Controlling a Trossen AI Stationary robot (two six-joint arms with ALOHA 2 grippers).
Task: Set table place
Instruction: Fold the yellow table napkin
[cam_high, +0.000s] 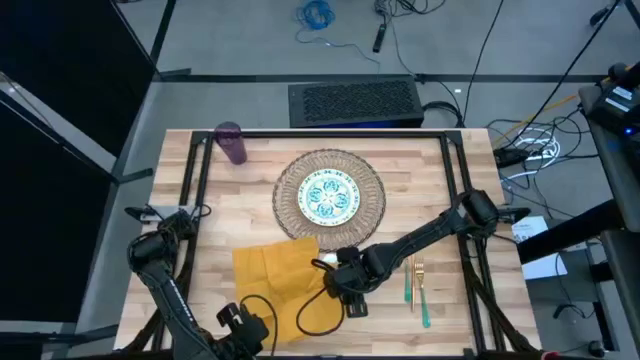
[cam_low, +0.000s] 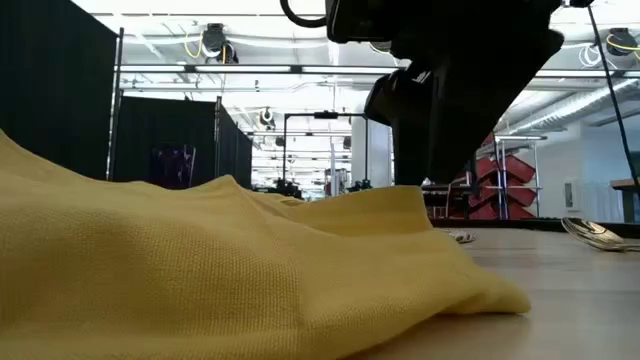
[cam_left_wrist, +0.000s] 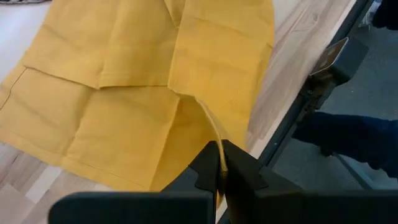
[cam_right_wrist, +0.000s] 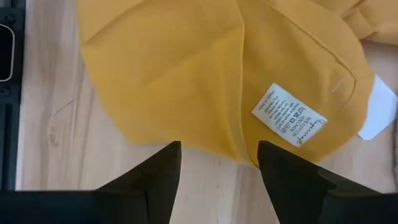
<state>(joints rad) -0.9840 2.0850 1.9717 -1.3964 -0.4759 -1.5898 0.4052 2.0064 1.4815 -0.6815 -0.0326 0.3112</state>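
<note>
The mustard-yellow napkin (cam_high: 280, 280) lies rumpled on the table (cam_high: 440, 170), near the front edge. My left gripper (cam_high: 258, 328) is at the table's near edge, shut on the napkin's near part. My right gripper (cam_right_wrist: 217, 165) hovers open over the napkin's right edge (cam_right_wrist: 186, 93), beside its white label (cam_right_wrist: 288, 116), touching nothing. The plate (cam_high: 330, 196) rests on the round woven mat (cam_high: 372, 212) at the far centre. A purple cup (cam_high: 232, 142) stands at the far left. The fork and spoon (cam_high: 418, 285) lie to the right of the napkin. My left gripper pinches a narrow raised fold of the napkin (cam_left_wrist: 214, 134) between its two shut fingers, near the cloth's edge at the table's front. The fold rises in a thin ridge up to the fingertips, while the remaining cloth lies spread on the table.
Black frame bars run along the table's left and right sides (cam_high: 462, 170). A black cable loops over the napkin's near part (cam_high: 320, 312). Bare wood shows between the napkin and the cutlery, and left of the napkin.
</note>
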